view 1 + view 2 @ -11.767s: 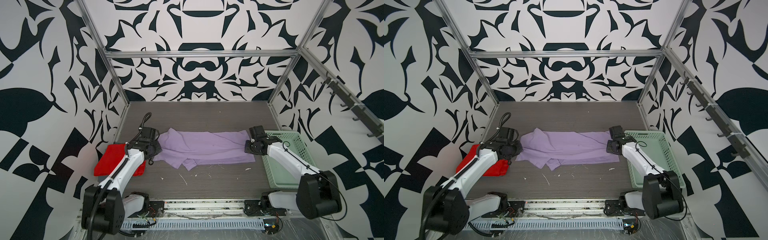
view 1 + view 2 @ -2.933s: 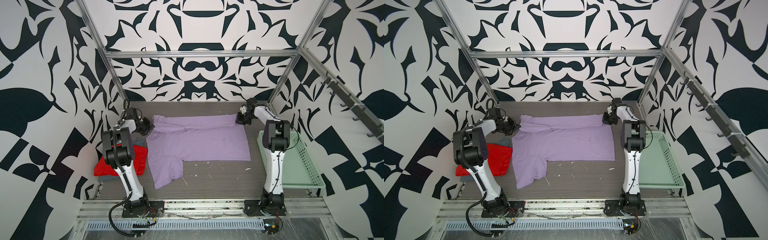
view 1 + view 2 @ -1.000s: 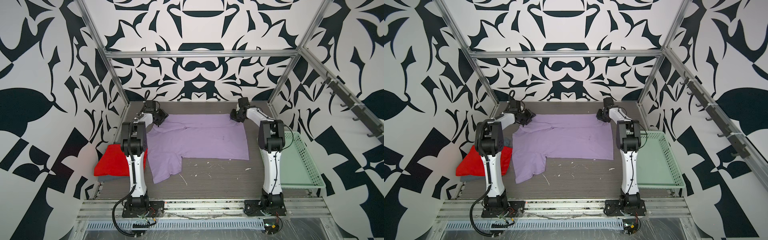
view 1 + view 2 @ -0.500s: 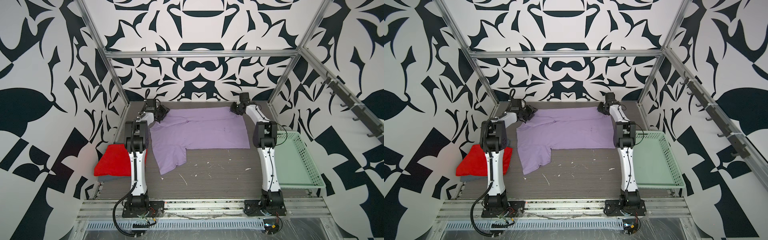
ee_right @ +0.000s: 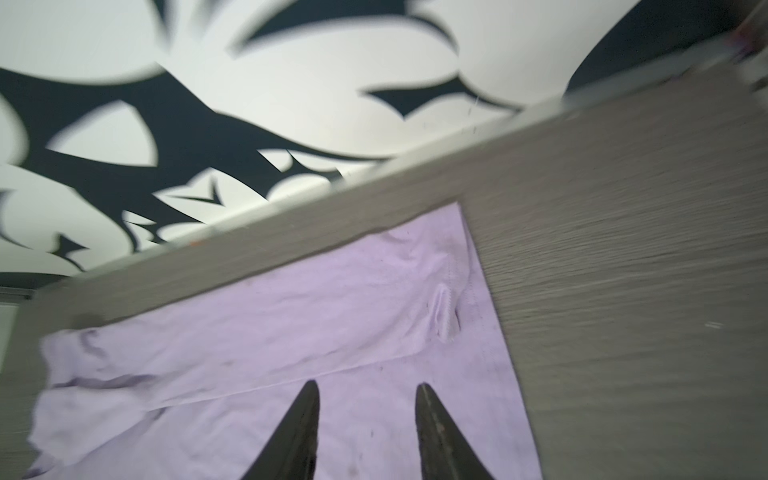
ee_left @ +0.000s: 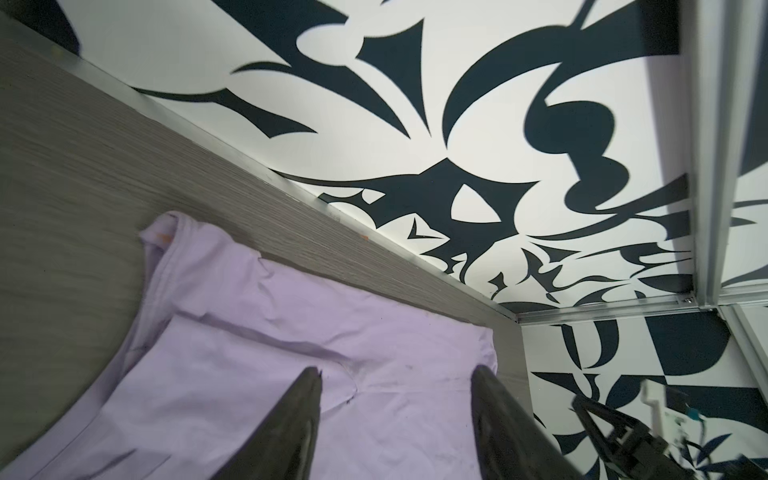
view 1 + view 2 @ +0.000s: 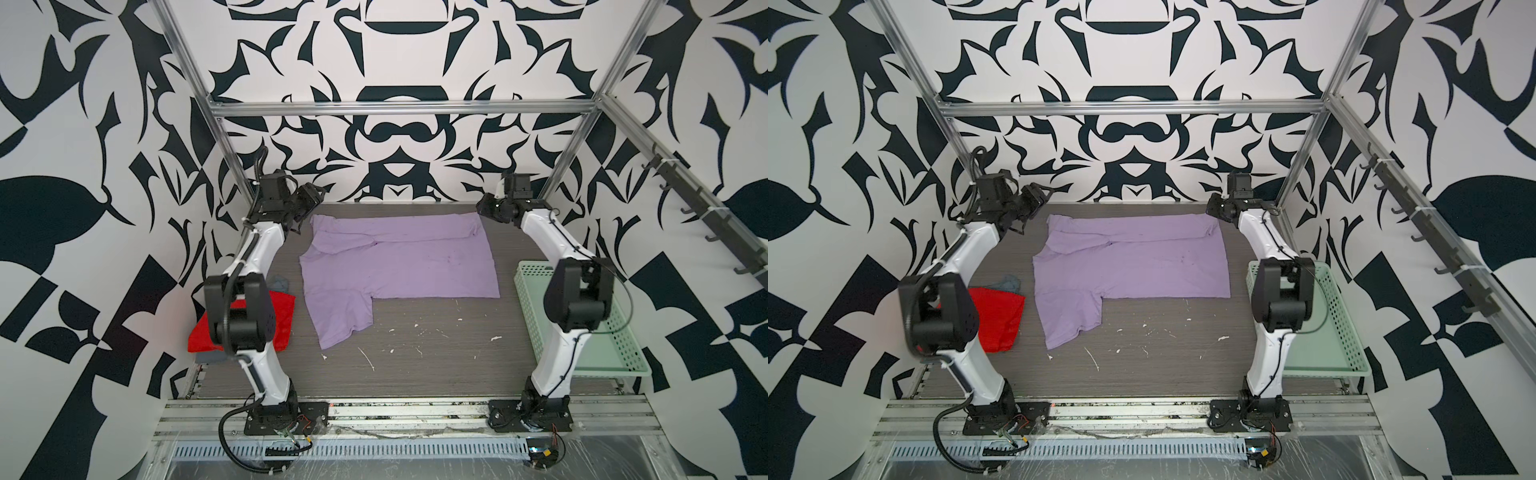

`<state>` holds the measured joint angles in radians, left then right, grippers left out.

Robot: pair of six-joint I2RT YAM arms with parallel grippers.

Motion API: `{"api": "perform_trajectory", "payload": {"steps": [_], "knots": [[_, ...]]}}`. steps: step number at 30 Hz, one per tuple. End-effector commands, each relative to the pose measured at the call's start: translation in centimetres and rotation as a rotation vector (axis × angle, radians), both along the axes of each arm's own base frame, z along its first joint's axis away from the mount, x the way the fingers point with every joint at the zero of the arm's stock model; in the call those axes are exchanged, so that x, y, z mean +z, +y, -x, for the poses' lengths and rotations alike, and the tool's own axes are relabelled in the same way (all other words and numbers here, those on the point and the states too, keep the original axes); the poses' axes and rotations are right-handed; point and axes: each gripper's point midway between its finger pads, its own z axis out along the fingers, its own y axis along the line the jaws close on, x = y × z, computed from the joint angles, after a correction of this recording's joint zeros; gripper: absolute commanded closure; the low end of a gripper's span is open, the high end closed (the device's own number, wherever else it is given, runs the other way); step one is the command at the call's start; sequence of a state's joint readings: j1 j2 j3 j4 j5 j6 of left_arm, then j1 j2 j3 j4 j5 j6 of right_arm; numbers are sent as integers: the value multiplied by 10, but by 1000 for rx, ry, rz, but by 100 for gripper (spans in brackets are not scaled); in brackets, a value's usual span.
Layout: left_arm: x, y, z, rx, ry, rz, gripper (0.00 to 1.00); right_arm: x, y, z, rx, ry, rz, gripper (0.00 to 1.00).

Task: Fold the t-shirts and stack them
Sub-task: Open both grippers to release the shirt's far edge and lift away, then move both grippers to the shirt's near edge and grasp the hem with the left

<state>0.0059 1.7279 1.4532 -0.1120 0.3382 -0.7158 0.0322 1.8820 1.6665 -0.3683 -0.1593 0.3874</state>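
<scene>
A pale lavender-purple cloth t-shirt (image 7: pixel 399 262) is spread flat on the back half of the grey wood-grain surface (image 7: pixel 436 353). Its collar end is turned toward the left arm and its hem toward the right arm. One sleeve is laid out toward the front, and a strip along the back edge appears to be folded over onto the body.

In the left wrist view, the left arm's fingers (image 6: pixel 299 424) are seen spread apart above the collar end, with nothing between them. In the right wrist view, which is blurred, the right arm's fingers (image 5: pixel 299 424) are likewise parted and empty above the hem corner. This spread cannot be read in either top view, where the fingers are small and dark against the back wall.

Only in both top views is the rest shown. A bright red cloth t-shirt (image 7: pixel 996 316) is seen at the surface's left edge, partly hidden by the left arm. It lies on a grey-blue cloth t-shirt (image 7: pixel 1009 283), whose edge shows behind it. A mint-green perforated plastic basket (image 7: pixel 623 361) is placed at the right edge, behind the right arm, a narrow gap away from the lavender shirt.
</scene>
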Motion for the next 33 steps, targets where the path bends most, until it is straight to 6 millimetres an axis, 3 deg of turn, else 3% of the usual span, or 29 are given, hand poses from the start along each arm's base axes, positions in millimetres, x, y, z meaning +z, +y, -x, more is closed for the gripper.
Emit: {"api": "perform_trajectory", "payload": {"steps": [1,5,10,13,16,23,33], "knots": [[-89,5,66,43,309,-69,40,-17,-8,45,-38,84,7,55],[-121,11,141,115,466,-161,39,-43,-8,105,-72,165,-37,53],[-153,-3,225,144,611,-184,40,-79,-3,171,-87,264,-70,48],[-179,-11,271,156,702,-226,40,-90,-3,197,-94,299,-35,46],[-197,-13,303,170,764,-250,40,-97,-7,213,-111,316,-20,39],[-216,-13,335,158,844,-291,40,-117,-19,229,-165,353,29,28],[-236,-13,336,161,854,-301,42,-144,-19,221,-182,385,24,28]]}}
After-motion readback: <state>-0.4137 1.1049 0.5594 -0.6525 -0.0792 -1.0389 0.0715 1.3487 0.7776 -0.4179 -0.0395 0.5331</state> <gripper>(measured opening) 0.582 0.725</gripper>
